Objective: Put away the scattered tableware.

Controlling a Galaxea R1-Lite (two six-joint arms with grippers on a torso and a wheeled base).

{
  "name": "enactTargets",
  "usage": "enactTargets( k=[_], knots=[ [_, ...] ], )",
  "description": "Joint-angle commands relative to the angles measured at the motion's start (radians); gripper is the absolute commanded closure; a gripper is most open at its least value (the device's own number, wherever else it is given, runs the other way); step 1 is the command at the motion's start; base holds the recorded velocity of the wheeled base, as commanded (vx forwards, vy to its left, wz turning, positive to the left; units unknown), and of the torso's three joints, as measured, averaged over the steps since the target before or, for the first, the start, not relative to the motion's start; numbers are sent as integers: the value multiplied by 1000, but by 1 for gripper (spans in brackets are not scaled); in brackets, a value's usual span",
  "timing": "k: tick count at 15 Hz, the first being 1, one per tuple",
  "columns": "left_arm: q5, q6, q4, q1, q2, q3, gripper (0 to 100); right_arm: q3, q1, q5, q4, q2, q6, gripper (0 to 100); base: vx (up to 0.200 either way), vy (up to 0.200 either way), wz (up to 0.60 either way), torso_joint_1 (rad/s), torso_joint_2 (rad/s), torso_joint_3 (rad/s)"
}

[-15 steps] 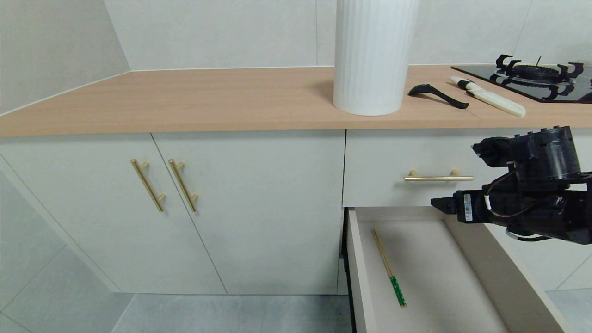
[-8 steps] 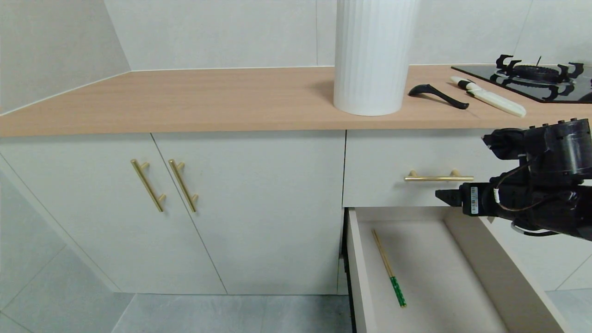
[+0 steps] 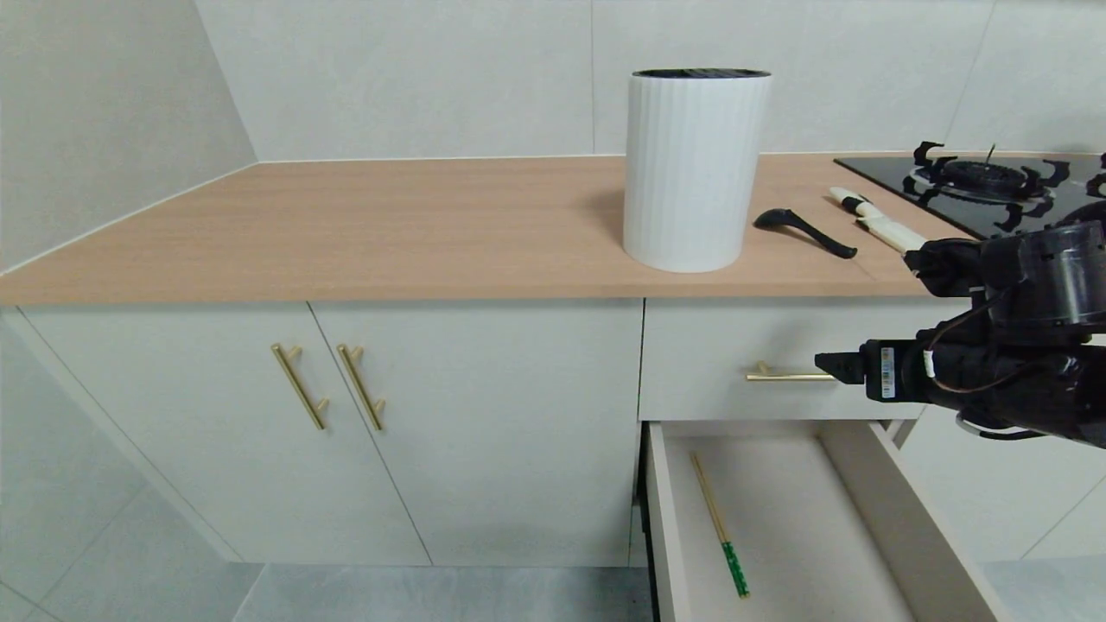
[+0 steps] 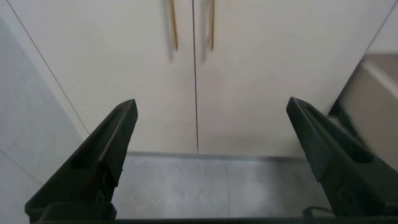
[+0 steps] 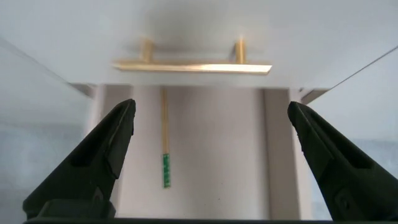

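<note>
On the wooden counter (image 3: 389,225) lie a black spoon (image 3: 804,231) and a white-bladed knife (image 3: 877,223), to the right of a tall white ribbed holder (image 3: 696,168). A pair of chopsticks (image 3: 719,527) with green ends rests in the open lower drawer (image 3: 890,518); the right wrist view also shows the chopsticks (image 5: 165,143). My right gripper (image 3: 834,367) hangs open and empty above that drawer, level with the upper drawer's gold handle (image 3: 782,375). My left gripper (image 4: 211,104) is open and empty, low in front of the cupboard doors (image 4: 261,81).
A black gas hob (image 3: 976,186) takes up the counter's far right. Two cupboard doors with gold handles (image 3: 333,397) stand shut on the left. The upper drawer's handle (image 5: 193,66) is close ahead of the right gripper. Grey floor tiles (image 4: 205,186) lie below.
The whole head view has shifted downward, so the camera moved. My right gripper has stayed almost still, at about the height of the upper drawer's handle.
</note>
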Motion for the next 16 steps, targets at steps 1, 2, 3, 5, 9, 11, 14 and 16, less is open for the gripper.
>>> enactTargets(
  k=[1, 2, 3, 5, 9, 11, 14, 16],
  knots=[
    [0, 0, 1, 0, 0, 0, 0, -1, -2, 0, -1, 4, 0, 0, 0, 0, 0, 183, -466, -295],
    [0, 0, 1, 1, 0, 0, 0, -1, -3, 0, -4, 4, 1, 0, 0, 0, 0, 178, -471, -290],
    [0, 0, 0, 0, 0, 0, 0, -1, -6, 0, -10, 5, 0, 0, 0, 0, 0, 173, -461, -286],
    [0, 0, 1, 0, 0, 0, 0, -1, -19, 1, -13, 7, 0, 0, 0, 0, 0, 186, -461, -283],
    [0, 0, 1, 0, 0, 0, 0, -1, -22, 3, -13, 13, 0, 0, 0, 0, 0, 204, -475, -278],
    [0, 0, 0, 0, 0, 0, 0, -1, -22, 3, -13, 13, 0, 0, 0, 0, 0, 210, -491, -281],
    [0, 0, 0, 0, 0, 0, 0, -3, -22, 3, -13, 22, 0, 0, 0, 0, 0, 225, -507, -281],
    [0, 0, 0, 0, 0, 0, 0, -3, -29, 4, -13, 27, -19, 0, 0, 0, 0, 144, -317, -183]
  ],
)
